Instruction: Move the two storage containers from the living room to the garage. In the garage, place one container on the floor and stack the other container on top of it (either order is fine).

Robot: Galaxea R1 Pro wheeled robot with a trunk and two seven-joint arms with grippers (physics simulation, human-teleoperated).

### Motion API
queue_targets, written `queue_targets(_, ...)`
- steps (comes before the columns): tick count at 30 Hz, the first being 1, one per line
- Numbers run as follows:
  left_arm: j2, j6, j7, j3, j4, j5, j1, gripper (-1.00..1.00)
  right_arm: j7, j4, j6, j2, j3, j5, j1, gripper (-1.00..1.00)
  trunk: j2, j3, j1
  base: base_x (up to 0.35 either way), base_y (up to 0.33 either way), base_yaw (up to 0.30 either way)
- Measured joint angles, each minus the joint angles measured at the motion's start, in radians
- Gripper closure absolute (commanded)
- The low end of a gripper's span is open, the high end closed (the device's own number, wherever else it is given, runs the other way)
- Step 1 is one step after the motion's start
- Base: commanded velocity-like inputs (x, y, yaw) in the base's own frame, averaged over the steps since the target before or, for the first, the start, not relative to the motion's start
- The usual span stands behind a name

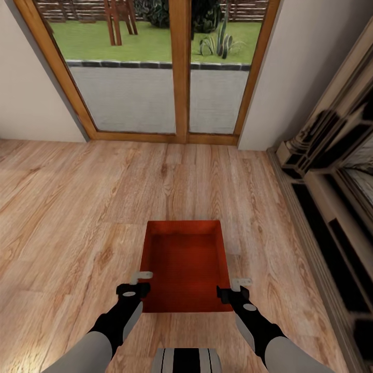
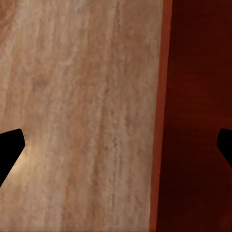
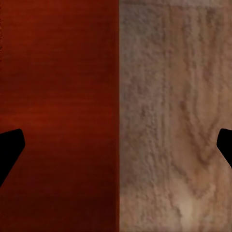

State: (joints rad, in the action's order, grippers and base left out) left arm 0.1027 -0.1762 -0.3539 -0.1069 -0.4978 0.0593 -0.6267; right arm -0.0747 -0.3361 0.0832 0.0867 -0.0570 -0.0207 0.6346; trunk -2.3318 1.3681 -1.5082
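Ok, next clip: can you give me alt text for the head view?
A lidless red-orange storage container sits on light wood-plank flooring, with the left gripper and right gripper open at its two long side walls. Beyond it are wood-framed glass doors onto a garden; a dark ornate fireplace mantel runs along the right.

A home's living room — wood-plank flooring (image 1: 77, 197), wood-framed glass doors (image 1: 178, 67), ornate mantel (image 1: 331, 171).

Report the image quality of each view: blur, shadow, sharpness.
Head view: sharp, evenly lit, soft shadow inside the storage container. Left wrist view: blurred wood floor, dark container interior. Right wrist view: blurry, coarse floor grain, grey shadow band beside the container wall.
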Motion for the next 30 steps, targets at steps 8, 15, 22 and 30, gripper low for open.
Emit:
queue_targets(8,0.001,-0.001,0.008,-0.002,0.01,0.018,0.0,1.0,0.005,0.003,-0.002,0.003,-0.006,-0.003,0.0,1.0,0.0,0.0,0.0,0.0,0.0,0.0)
queue_targets(15,0.002,0.005,0.003,-0.004,0.004,0.015,0.0,1.0,0.005,0.003,-0.002,0.002,-0.006,-0.002,0.0,1.0,0.0,0.0,0.0,0.0,0.0,0.0)
queue_targets(22,0.003,0.005,0.0,-0.003,0.006,0.016,0.0,1.0,0.006,0.003,-0.002,0.002,-0.006,-0.002,0.0,1.0,0.0,0.0,0.0,0.0,0.0,0.0)
queue_targets(30,0.002,0.003,0.002,-0.002,0.005,0.014,0.0,1.0,0.004,0.003,-0.001,-0.001,-0.002,-0.001,0.0,1.0,0.042,-0.019,0.023,0.0,0.0,0.0)
